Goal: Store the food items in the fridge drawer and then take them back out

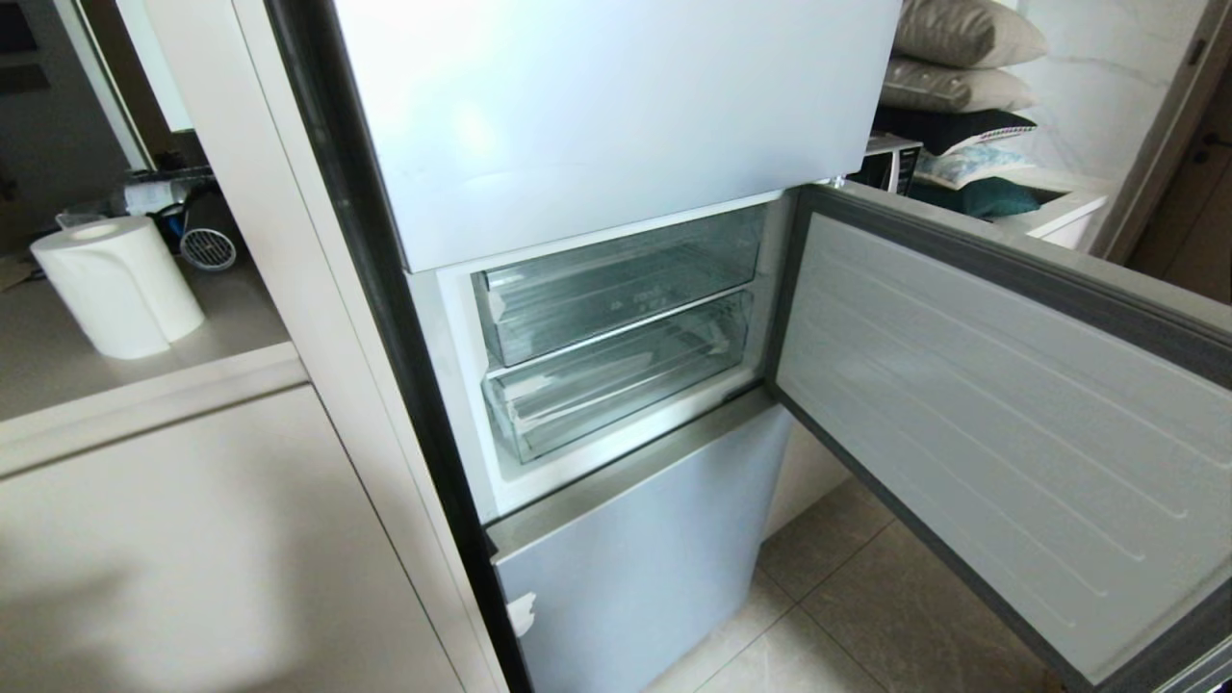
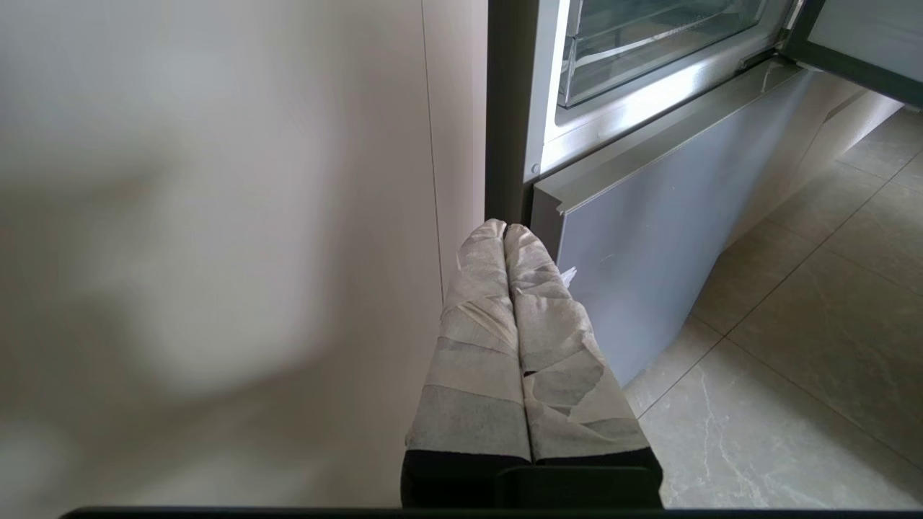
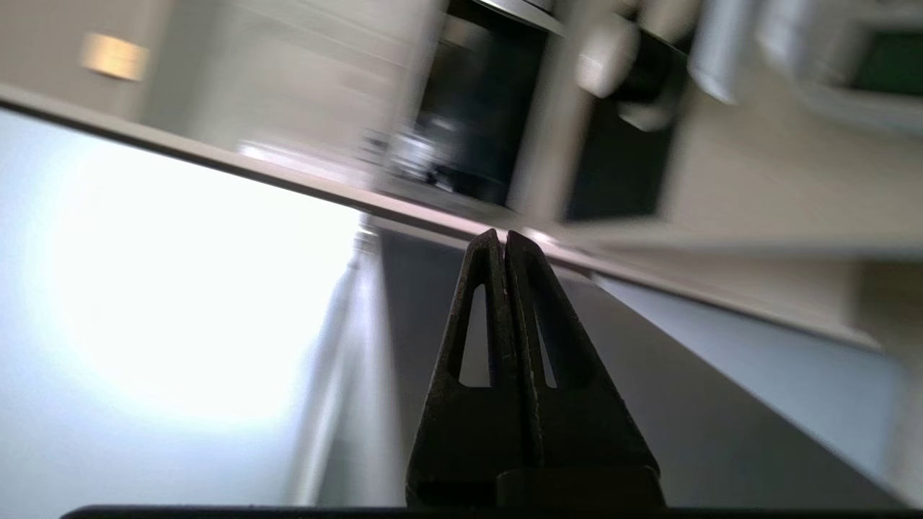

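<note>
The pale blue-white fridge (image 1: 616,115) stands with its middle door (image 1: 982,404) swung wide to the right. Inside sit two clear drawers, both pushed in. The lower, deeper one is the fridge drawer (image 1: 616,380), and nothing shows in it. No food items are in view. My left gripper (image 2: 505,229), its fingers wrapped in pale tape, is shut and empty, low beside the fridge's black side edge and bottom panel (image 2: 649,252). My right gripper (image 3: 501,234) is shut and empty, close to a glossy door panel (image 3: 180,288). Neither arm shows in the head view.
A shallower clear drawer (image 1: 616,289) sits above the fridge drawer. A paper towel roll (image 1: 115,284) stands on the counter at left, above a beige cabinet (image 1: 192,539). Pillows (image 1: 962,58) are stacked at back right. Grey floor tiles (image 1: 866,616) lie under the open door.
</note>
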